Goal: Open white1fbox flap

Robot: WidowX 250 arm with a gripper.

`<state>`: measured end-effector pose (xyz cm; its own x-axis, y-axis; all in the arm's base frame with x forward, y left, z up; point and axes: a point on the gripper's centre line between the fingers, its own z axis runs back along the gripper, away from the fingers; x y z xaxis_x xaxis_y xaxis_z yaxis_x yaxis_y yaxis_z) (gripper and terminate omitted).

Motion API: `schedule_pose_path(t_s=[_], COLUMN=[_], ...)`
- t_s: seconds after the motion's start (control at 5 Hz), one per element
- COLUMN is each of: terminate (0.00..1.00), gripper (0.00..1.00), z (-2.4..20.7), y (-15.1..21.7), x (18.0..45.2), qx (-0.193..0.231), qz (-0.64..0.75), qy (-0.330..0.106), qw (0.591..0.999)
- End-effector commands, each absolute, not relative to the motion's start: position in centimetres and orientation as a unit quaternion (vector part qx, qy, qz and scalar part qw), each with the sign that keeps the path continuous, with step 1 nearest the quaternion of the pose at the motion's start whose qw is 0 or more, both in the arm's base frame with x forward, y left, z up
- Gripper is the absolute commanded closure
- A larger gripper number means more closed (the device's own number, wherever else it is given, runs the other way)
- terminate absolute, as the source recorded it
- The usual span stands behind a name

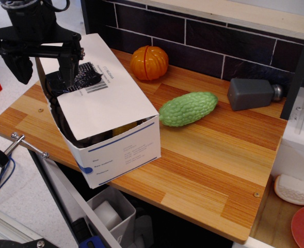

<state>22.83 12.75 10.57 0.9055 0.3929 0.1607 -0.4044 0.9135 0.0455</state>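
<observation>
The white1fbox [125, 154] stands at the front left of the wooden table [213, 170], its end face with blue stripe and blue dot turned toward me. The flap [113, 95], with barcode label and black tape patch [84, 75], lies slanted over the box top. A gap at the near end shows the dark inside and something yellow [127, 126]. My black gripper [44, 70] hangs over the box's far left end, open. Its right finger [68, 64] is at the tape patch; its left finger [20, 64] is outside the box's left side.
An orange pumpkin [149, 62] and a green bumpy gourd [188, 108] lie just right of the box. A grey shaker [255, 93] lies by the dark tiled wall. A white appliance [301, 134] stands at right. A small white bin [110, 212] sits below the table edge.
</observation>
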Motion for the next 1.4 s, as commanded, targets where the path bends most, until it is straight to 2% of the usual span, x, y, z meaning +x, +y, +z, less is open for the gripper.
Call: schedule_pose_path(t_s=[0.0, 0.2, 0.4, 0.6, 1.2], terminate=[0.00, 0.00, 0.00, 0.00, 0.00], gripper=[0.00, 0.00, 0.00, 0.00, 0.00], z=[10.6, 11.0, 12.0, 12.1, 10.7], y=[12.8, 12.9, 12.8, 12.5, 12.4], x=[22.8, 23.6, 24.1, 23.8, 23.7], qx=[0.039, 0.011, -0.008, -0.020, -0.033], qz=[0.204, 0.233, 0.257, 0.286, 0.335], qy=[-0.074, -0.094, -0.093, -0.119, -0.208], qw=[0.975, 0.968, 0.962, 0.951, 0.918])
